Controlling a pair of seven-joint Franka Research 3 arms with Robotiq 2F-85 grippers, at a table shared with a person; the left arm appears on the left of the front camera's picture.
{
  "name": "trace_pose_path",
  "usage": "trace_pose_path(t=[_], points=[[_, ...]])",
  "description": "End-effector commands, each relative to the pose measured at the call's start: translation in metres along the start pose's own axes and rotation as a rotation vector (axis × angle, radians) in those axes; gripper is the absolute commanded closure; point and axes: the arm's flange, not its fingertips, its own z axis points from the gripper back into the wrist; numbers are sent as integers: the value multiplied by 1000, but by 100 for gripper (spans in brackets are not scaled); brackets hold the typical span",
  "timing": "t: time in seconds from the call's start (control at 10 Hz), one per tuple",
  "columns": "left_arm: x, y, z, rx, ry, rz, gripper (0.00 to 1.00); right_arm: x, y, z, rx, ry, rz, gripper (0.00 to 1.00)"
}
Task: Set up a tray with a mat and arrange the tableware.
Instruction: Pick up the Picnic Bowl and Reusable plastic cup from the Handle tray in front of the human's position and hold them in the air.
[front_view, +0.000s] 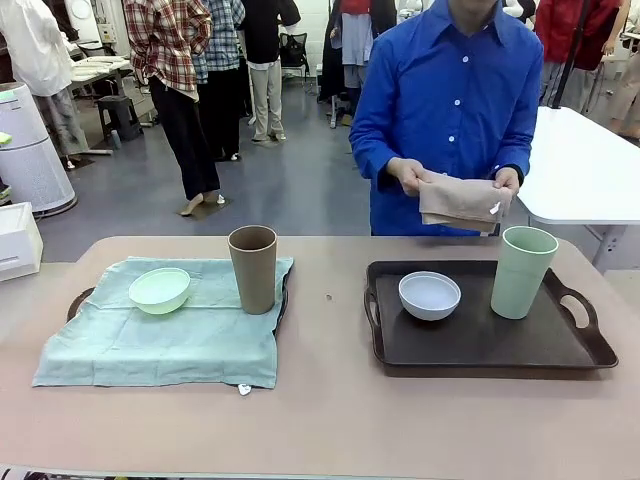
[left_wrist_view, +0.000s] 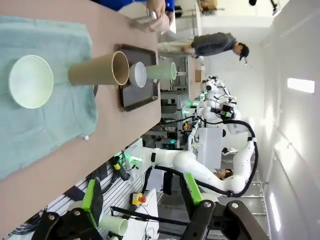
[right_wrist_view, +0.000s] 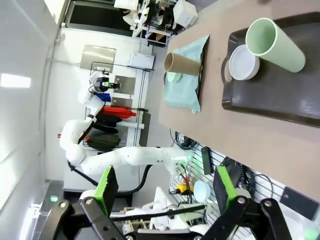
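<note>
Brown tray (front_view: 470, 348) holds white bowl (front_view: 430, 295), green cup (front_view: 523, 272).

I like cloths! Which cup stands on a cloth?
The tall brown cup, on the teal cloth; the tall pale green cup stands on the bare dark tray.

Bright, even overhead light leaves only soft, short shadows beside the brown cup (front_view: 253, 268) on the desk (front_view: 330, 400). The front view is sharp. Both wrist views bend at their edges, and ceiling panels (left_wrist_view: 301, 85) glare white.
</note>
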Motion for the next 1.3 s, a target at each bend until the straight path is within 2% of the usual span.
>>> trace_pose_path(t=[0.0, 1.2], points=[[4, -3, 5, -49, -55, 9, 16, -3, 1, 3, 6, -19, 15, 0], [4, -3, 5, -49, -55, 9, 16, -3, 1, 3, 6, -19, 15, 0]])
